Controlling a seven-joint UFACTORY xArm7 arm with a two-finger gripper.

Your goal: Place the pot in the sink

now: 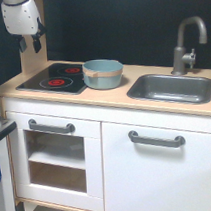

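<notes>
The light blue-grey pot (103, 73) with a tan band near its rim sits on the wood counter, at the right edge of the black stovetop (54, 78). The dark grey sink (171, 88) is set in the counter to the exterior view's right of the pot, and it holds nothing. My gripper (29, 44) hangs high at the top left, above the stovetop's far left corner and well away from the pot. Its two dark fingers point down with a small gap between them and hold nothing.
A grey faucet (186, 44) stands behind the sink. The stovetop has two red rings. Below the counter are a white oven door (54, 161) and a cabinet door (157, 171), each with a grey handle. A wood post rises behind the gripper.
</notes>
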